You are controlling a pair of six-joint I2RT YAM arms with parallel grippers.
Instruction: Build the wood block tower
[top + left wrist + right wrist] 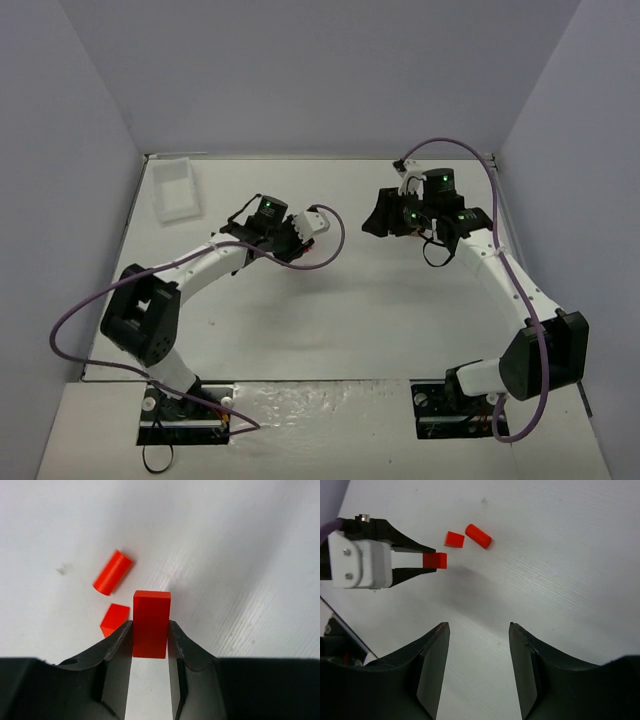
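Your left end effector (150, 628) has its jaws closed on a red rectangular block (151, 611), gripped by its long sides near one end. It sits just beside a small red block (114, 619) and a red cylinder (113, 572) lying on the white surface (240, 555). That arm reaches forward and inward, elbow bent. Your right end effector (477, 627) hangs empty, jaws partly apart, angled toward the left one from the opposite side.
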